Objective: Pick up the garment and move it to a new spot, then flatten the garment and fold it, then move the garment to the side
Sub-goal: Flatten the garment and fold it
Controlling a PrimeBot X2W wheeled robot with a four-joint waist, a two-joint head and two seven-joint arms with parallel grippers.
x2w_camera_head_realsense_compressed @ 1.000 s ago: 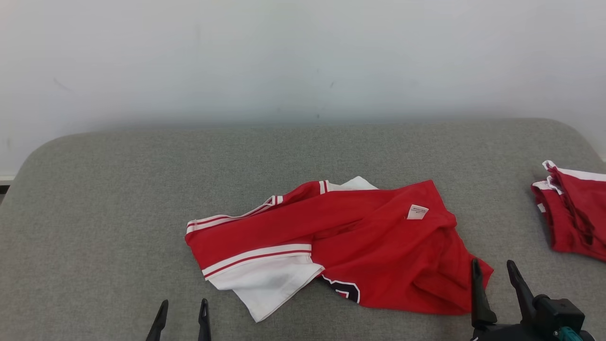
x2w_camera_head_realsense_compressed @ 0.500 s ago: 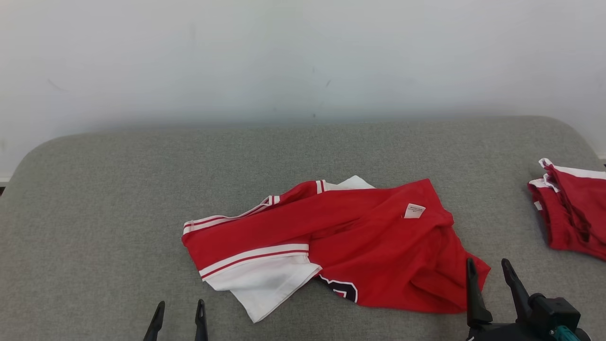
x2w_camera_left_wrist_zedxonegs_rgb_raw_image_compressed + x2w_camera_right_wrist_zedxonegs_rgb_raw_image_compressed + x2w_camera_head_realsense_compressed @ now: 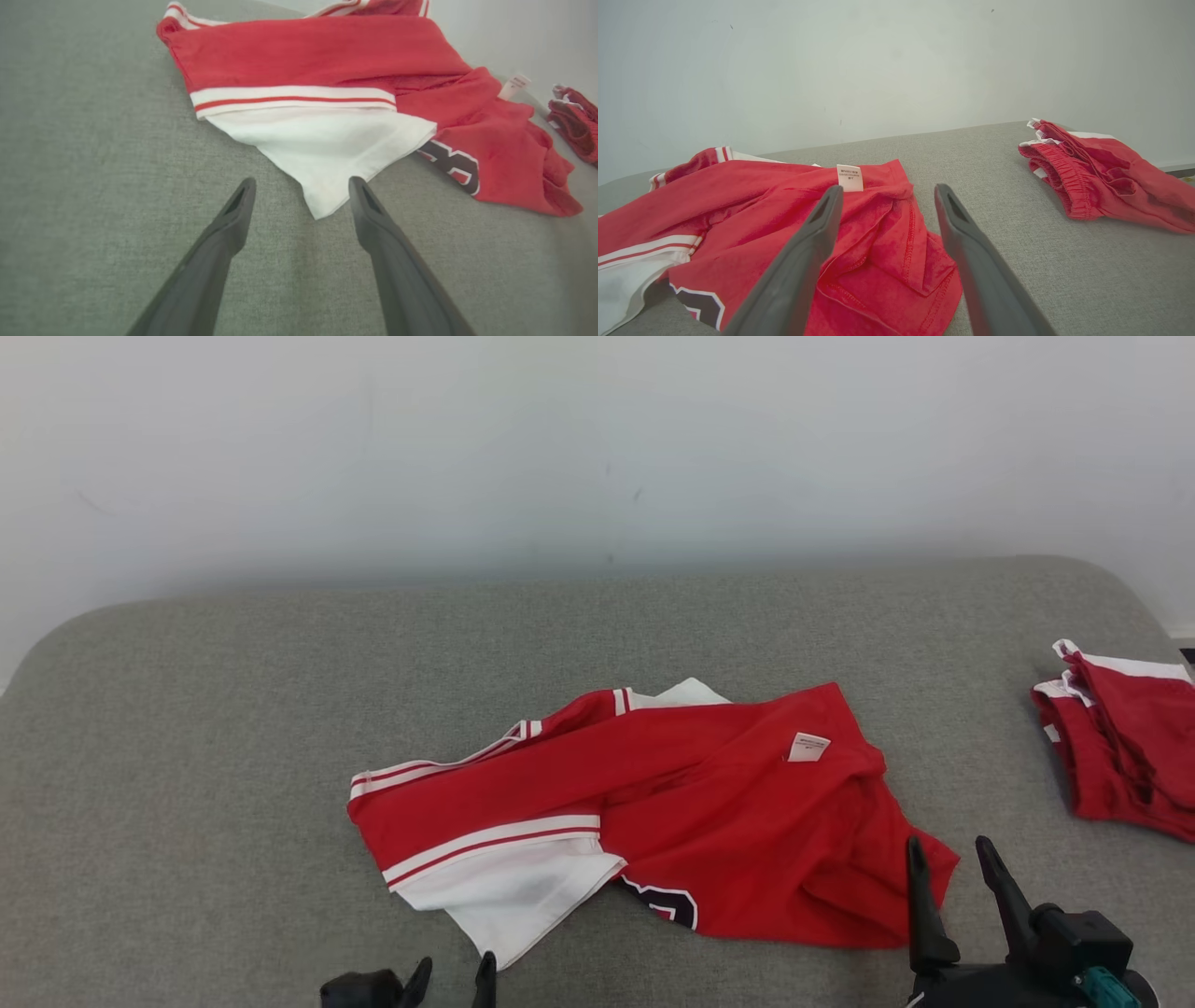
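Grey padded surface (image 3: 187, 756) fills the lower two thirds of the head view, with a plain pale wall (image 3: 597, 448) behind it. The garment (image 3: 709, 821), a red shirt with white striped trim, lies rumpled at the middle of the frame, one white panel (image 3: 523, 896) sticking out toward the lower edge and a small label (image 3: 808, 747) turned up. My left hand (image 3: 457, 961) sits at the bottom edge just below that white panel, released and holding nothing. My right hand (image 3: 948, 845) rises at the lower right, fingers spread, its tips in front of the shirt's red lower right corner. A second red piece (image 3: 1120, 747) lies bunched at the right edge, well apart from the shirt.

Looking along my left fingers, the white corner (image 3: 322, 205) points down into the gap between them. The hand stands wide and I cannot tell whether either finger touches the cloth. A dark number print (image 3: 455, 165) shows at the right.

Looking along my right fingers, the red folds sit between and beyond the two tips. That hand is also loose and grips nothing.

As I judge it, the job is near its start. The shirt lies on the surface, creased and doubled over itself, neither flattened nor folded. Whether this is already its new spot I cannot say. Both hands look lined up for a two-corner grasp. Lifting, spreading, folding and setting it aside all seem left to do.
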